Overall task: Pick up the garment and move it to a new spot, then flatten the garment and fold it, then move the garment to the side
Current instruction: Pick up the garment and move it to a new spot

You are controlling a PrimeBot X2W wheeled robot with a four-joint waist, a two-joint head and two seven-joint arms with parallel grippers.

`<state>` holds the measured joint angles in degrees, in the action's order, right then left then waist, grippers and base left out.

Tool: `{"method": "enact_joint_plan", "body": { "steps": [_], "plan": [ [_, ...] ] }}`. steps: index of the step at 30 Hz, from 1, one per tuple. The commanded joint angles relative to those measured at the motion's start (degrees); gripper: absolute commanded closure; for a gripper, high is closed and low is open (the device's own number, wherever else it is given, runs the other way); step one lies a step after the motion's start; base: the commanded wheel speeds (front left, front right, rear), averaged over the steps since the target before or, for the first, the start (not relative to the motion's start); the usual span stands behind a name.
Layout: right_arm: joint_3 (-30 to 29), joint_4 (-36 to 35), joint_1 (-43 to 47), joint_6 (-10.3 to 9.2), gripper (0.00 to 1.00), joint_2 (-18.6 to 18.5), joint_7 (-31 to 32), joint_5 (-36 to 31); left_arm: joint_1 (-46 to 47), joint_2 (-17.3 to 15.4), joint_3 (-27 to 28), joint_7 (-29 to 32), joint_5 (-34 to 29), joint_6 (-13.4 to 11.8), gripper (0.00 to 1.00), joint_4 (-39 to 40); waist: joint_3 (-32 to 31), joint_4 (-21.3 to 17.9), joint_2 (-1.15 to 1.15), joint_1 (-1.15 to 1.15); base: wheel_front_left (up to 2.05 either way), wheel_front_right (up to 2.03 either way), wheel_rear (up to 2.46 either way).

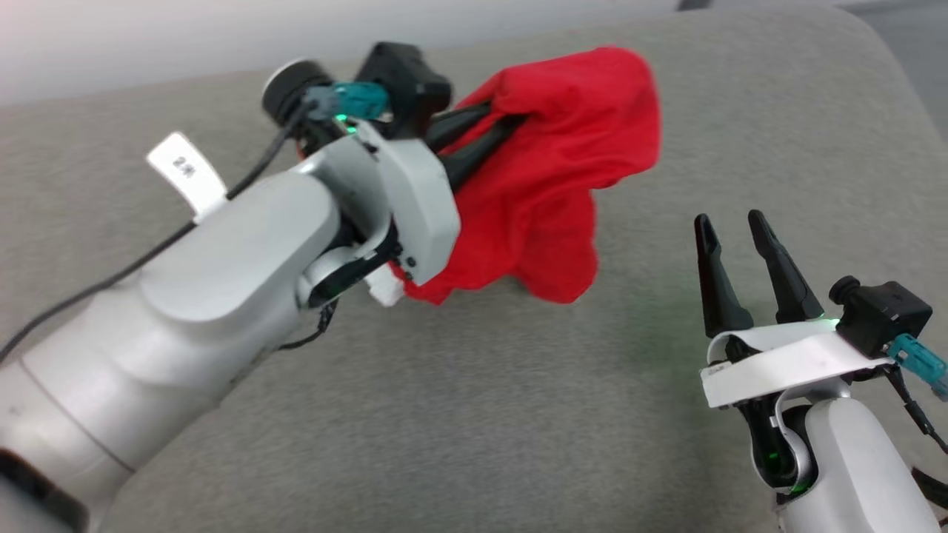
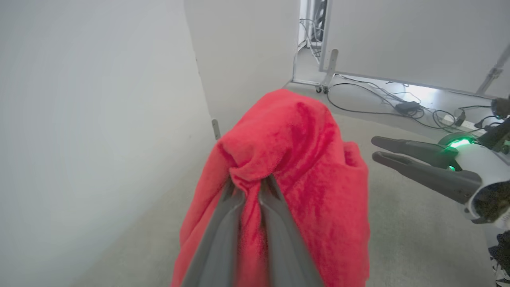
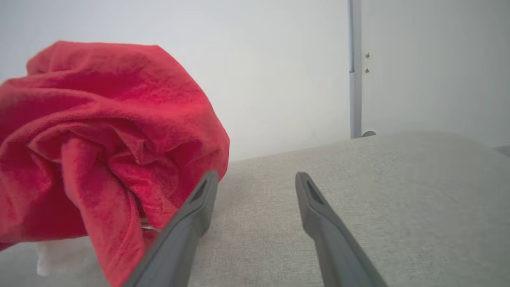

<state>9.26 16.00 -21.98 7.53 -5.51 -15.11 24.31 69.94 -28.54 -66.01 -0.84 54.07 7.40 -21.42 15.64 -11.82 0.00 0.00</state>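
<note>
1. Since the garment (image 1: 563,170) is soft, light jersey sagging in a bunch, a hem or shoulder seam looks the better hold.
2. Left gripper (image 2: 248,184) is clamped on a red fold; the garment hangs over the grey cushion's (image 1: 474,414) far middle.
3. Right gripper (image 1: 733,226), spread and empty, stands near the right edge, its path unobstructed.

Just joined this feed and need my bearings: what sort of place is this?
Probably an indoor lab or test room: plain white partition panels on wheeled feet, loose trailing cables, and a grey fabric-covered work surface.
</note>
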Motion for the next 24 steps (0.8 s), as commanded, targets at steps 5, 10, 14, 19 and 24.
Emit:
{"method": "enact_joint_plan", "body": {
  "steps": [5,10,14,19,24],
  "plan": [
    [-2.11,-0.66,-0.06,-0.08,0.0,1.68,-0.03,1.45,3.4,0.01,-6.24,-2.43,2.66,0.07,1.0,-1.03,4.78,-9.27,0.0,0.0,0.0,0.0,0.0],
    [-3.58,-0.62,0.78,-0.08,0.0,2.42,-0.03,2.5,-0.98,-3.72,-7.47,5.47,0.23,0.07,1.0,1.34,6.03,-11.56,0.0,0.0,0.0,0.0,0.0],
    [-4.09,-0.91,0.67,-0.08,0.0,2.59,-0.03,2.98,-3.29,-8.0,-7.25,12.26,0.58,0.07,1.0,3.97,6.65,-12.22,0.0,0.0,0.0,0.0,0.0],
    [-3.63,-1.42,-0.37,-0.08,0.0,2.62,-0.04,5.5,-5.38,-12.42,-7.4,21.49,-3.21,0.07,1.0,6.93,7.88,-12.57,0.0,0.0,0.0,0.0,0.0],
    [-2.25,-1.94,-1.58,-0.08,0.0,2.61,-0.04,7.05,-7.74,-14.49,-7.9,26.33,-4.38,0.03,1.0,6.42,9.93,-13.76,0.0,0.0,0.0,0.0,0.0]
  ]
}}
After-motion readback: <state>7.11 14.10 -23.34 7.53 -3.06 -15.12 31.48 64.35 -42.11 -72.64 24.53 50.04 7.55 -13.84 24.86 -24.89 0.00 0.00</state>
